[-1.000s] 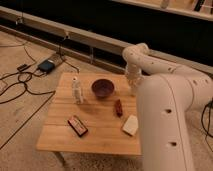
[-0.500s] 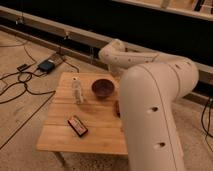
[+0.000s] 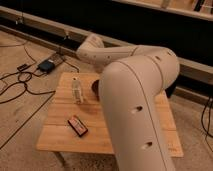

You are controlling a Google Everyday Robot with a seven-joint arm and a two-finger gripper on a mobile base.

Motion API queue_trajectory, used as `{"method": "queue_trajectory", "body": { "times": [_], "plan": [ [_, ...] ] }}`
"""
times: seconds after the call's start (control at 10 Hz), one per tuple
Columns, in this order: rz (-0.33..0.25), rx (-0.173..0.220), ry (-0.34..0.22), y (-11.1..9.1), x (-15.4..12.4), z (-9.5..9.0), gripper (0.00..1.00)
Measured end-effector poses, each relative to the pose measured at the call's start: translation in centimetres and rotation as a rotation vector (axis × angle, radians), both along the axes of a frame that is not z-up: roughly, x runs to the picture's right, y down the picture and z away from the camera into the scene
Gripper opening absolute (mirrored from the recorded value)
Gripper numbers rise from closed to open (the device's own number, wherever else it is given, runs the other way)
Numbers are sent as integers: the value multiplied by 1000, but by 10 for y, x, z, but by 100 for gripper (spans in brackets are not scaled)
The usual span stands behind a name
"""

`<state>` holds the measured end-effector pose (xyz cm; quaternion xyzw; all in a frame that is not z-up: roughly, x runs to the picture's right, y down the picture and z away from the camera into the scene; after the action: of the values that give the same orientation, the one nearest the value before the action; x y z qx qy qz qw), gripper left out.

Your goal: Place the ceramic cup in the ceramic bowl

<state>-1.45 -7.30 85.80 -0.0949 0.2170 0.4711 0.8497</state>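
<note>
This looks like a robotics lab or test space. A bare concrete floor (image 3: 20,130) surrounds a low wooden desk (image 3: 57,137). Loose black cables (image 3: 15,80) and a small electronics box (image 3: 47,65) lie beyond the desk's far-left corner. A bulky cream robot arm (image 3: 135,100) reaches over the desk, its tool hidden behind it.

desk (image 3: 60,131): pale wood, grain showing, matt.
robot arm (image 3: 137,95): smooth cream shell, plastic-looking, soft satin sheen.
gripper: hidden behind robot arm, material not seen.
bottle (image 3: 77,90): pale, slightly glossy.
ceramic bowl (image 3: 94,88): only dark edge shows beside arm, finish unclear.
flat packet (image 3: 77,125): red-and-white face, black rim, faint shine.
floor (image 3: 20,135): rough, matt, concrete-like.
cables (image 3: 15,80): black, rubbery-looking.
</note>
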Motion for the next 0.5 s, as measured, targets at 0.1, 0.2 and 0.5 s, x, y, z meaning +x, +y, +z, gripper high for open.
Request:
{"method": "queue_trajectory", "body": {
  "times": [0.1,0.2,0.5],
  "plan": [
    [-3,-13,-19,6,-12,-1,9],
    [-5,-27,-35,13,-23,0,9],
    [0,-80,-81,41,-46,12,9]
  ]
}}
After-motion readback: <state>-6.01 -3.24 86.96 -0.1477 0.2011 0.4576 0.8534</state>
